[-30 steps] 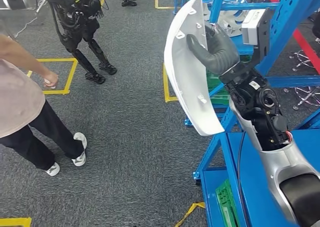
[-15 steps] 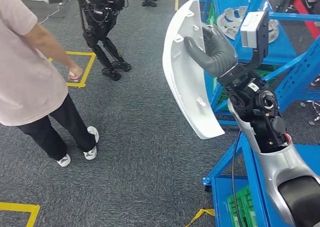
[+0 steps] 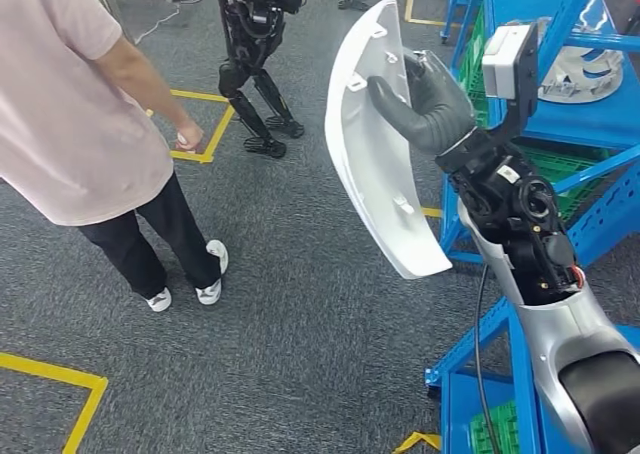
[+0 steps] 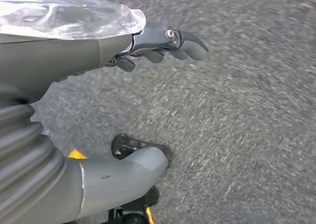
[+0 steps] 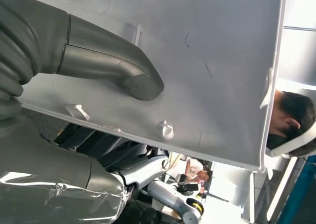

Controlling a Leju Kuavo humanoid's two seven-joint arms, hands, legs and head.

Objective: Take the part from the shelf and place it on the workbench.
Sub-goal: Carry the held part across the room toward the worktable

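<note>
I have the part [image 3: 377, 144] up in the air at the centre of my head view, clear of the shelf [image 3: 528, 124] that stands at three o'clock from it. It is a long, curved white plastic shell, smooth and slightly glossy, with small moulded clips and tabs standing off its inner face; my right wrist view shows that inner face [image 5: 209, 61] as a broad flat grey-white panel with a raised edge rim. Its long axis runs from about twelve o'clock down to about five o'clock in the head view, the upper end narrow and rounded, the lower end narrowing too and pointing toward the shelf's foot. The hollow side faces my right arm.

My right hand [image 3: 426, 99] holds the part, its thick grey rubbery thumb pressed flat on the inner face while the other fingers [image 3: 417, 62] wrap the far edge. My left hand [image 4: 111, 110] hangs over the floor [image 4: 242, 135] with its fingers [image 4: 178, 41] spread and nothing in them.

The floor is dark grey, coarse carpet with yellow tape lines [image 3: 204, 134]. At nine o'clock from the part stands a person [image 3: 90, 144] in a pale pink shirt and black trousers; at eleven o'clock stands another dark legged robot [image 3: 253, 54]. The shelf is blue painted steel, with green crates [image 3: 558, 164] on it and a pale round part [image 3: 581, 69] on an upper level.
</note>
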